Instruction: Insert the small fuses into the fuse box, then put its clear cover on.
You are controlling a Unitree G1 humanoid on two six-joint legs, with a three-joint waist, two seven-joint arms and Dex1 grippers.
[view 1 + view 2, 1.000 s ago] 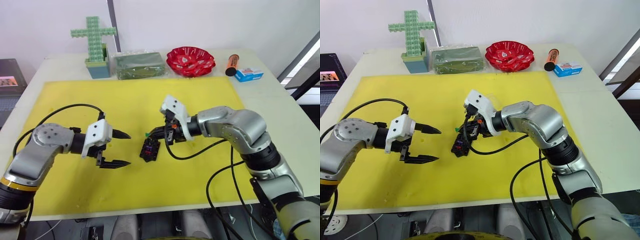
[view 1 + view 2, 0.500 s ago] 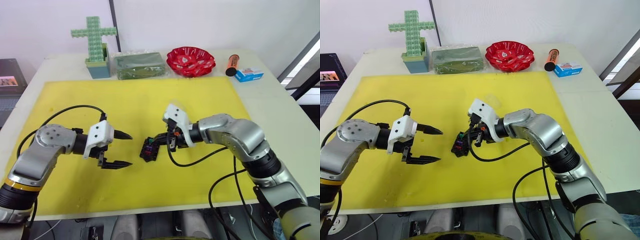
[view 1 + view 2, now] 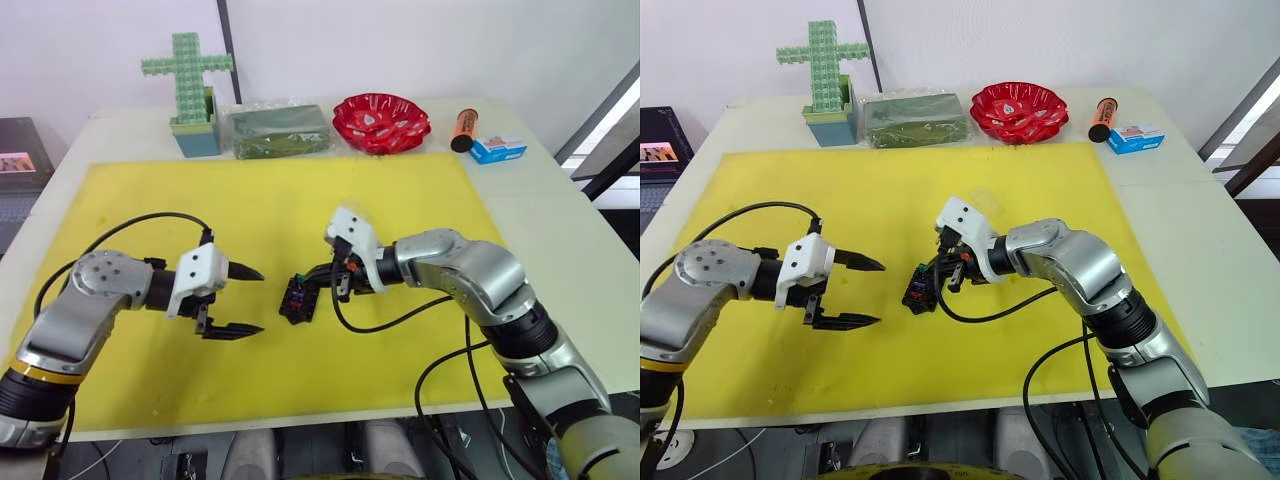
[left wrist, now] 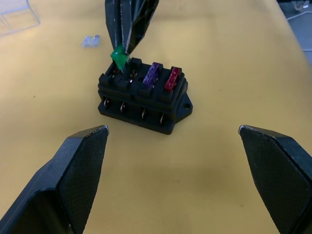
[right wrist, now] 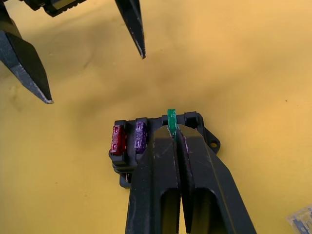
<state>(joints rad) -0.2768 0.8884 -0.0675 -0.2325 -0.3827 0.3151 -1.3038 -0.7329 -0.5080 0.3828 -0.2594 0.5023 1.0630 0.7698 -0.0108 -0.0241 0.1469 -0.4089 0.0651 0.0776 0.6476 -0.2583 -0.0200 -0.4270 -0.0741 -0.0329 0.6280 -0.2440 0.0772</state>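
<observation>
Since a second ago, right arm lowered from above the block to its slots; left arm unchanged.

Head view: right gripper (image 3: 318, 281) at the fuse box (image 3: 299, 298); left gripper (image 3: 243, 300) spread, empty, short of it.
Left wrist view: green fuse (image 4: 118, 55) tilted at the end slot; purple fuse (image 4: 152, 74) and red fuse (image 4: 172, 79) seated; clear cover (image 4: 18, 12) and a greyish fuse (image 4: 91, 41) lie beyond.
Right wrist view: fingers pinch the green fuse, its flat face crosswise to the row, box directly beneath. Judged: straight push seats it.

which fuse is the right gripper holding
The green fuse, pinched in the right gripper at the fuse box; the red and purple ones already sit seated.
</observation>
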